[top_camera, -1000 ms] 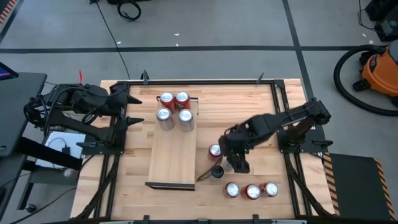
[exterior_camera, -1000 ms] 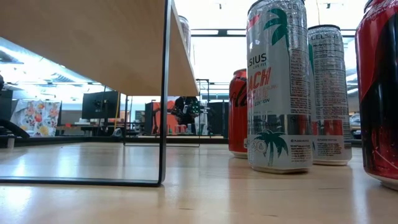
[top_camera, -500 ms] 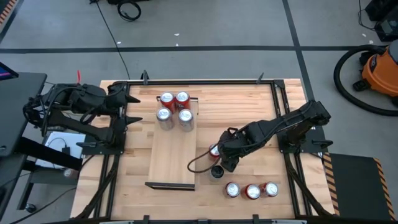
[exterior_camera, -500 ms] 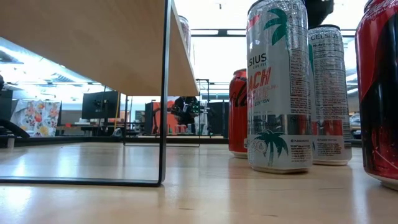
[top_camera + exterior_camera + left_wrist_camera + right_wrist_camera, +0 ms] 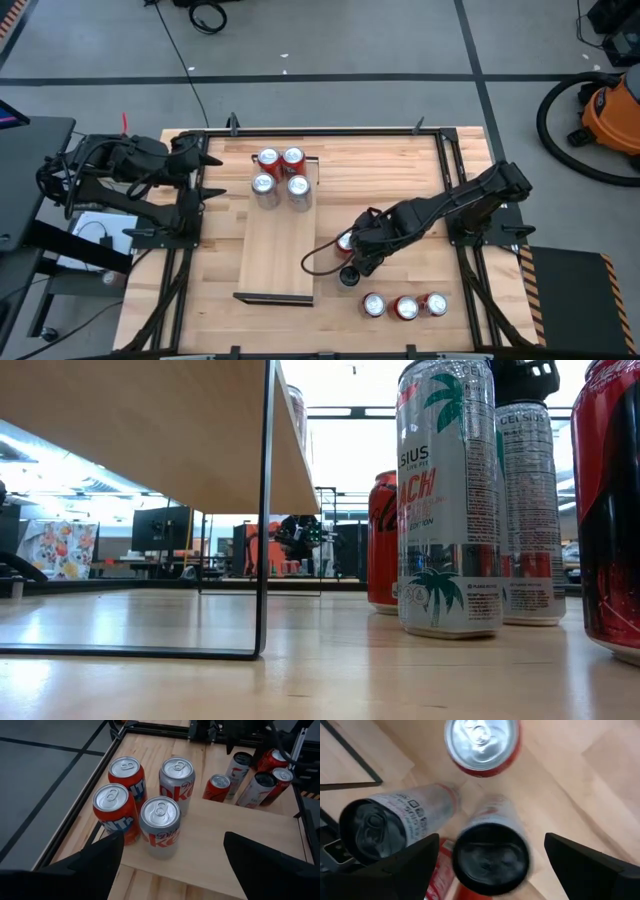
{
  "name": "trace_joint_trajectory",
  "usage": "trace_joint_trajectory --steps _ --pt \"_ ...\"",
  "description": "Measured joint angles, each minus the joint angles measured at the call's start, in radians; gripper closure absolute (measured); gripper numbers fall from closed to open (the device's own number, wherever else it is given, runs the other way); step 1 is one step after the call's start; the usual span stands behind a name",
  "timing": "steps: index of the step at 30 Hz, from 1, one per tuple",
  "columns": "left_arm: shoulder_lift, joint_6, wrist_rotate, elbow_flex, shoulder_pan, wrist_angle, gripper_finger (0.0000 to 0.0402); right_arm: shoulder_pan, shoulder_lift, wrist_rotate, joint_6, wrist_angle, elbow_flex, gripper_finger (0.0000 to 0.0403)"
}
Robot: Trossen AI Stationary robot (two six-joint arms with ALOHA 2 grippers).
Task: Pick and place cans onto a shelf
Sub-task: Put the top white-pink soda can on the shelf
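Right gripper (image 5: 352,258) hangs over the loose cans beside the shelf's (image 5: 270,255) right edge, fingers spread wide, nothing between them. You have no can in hand yet.

The wrist camera looks straight down on a black-topped can (image 5: 490,854) standing upright between the two fingers, its long axis running up toward the wrist. So the can lies directly below the gripper, not off to a side; by my reading the coming move is a plain descent with the fingers passing either side of the body.

Watch the neighbours. A silver can (image 5: 397,822) stands close on one side of the black-topped one, and a red can (image 5: 481,744) stands just beyond it. From above, the red can (image 5: 344,241) and the dark-topped one (image 5: 348,276) sit close under the wrist. One finger must slip into the narrow gap beside the silver can, and a knock there looks the likeliest fault.

Three more cans (image 5: 404,306) stand in a row nearer the table's front edge, apart from this cluster.

Left gripper (image 5: 210,175) waits at the table's left side, also wide and empty, facing the four cans (image 5: 281,176) already upright on the shelf's far end. The right arm is plainly nearer the loose cans; the remaining shelf board is bare.
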Motion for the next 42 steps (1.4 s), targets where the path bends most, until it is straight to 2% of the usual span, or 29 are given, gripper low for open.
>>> trace_joint_trajectory --steps 13,20,23,26,32,34,38,42 --pt "0.002 -0.039 -0.001 0.000 0.000 0.000 0.0047 0.000 0.001 -0.047 0.014 0.064 -0.102 0.0035" --pt "0.003 -0.056 -0.013 0.000 0.000 0.016 0.0047 -0.001 0.001 -0.043 -0.045 0.068 -0.122 0.0081" --pt "0.003 -0.056 -0.022 0.000 0.000 0.024 0.0047 -0.001 0.001 -0.042 -0.146 0.063 -0.123 0.0112" --pt "0.003 -0.056 -0.035 0.000 0.000 0.024 0.0047 -0.001 0.000 -0.040 -0.343 0.060 -0.123 0.0133" --pt "0.003 -0.056 -0.056 0.000 0.000 0.030 0.0047 -0.003 0.000 -0.043 -0.897 0.062 -0.123 0.0117" --pt "0.003 -0.055 -0.056 0.000 0.000 0.030 0.0047 -0.003 0.000 -0.043 -1.025 0.055 -0.123 0.0106" --pt "0.003 -0.068 -0.055 0.000 0.000 0.030 0.0047 -0.010 0.000 -0.007 -1.078 0.044 -0.124 0.0089" --pt "0.003 -0.091 -0.055 0.000 0.000 0.030 0.0047 -0.034 0.000 -0.077 -1.016 0.043 -0.124 0.0068"
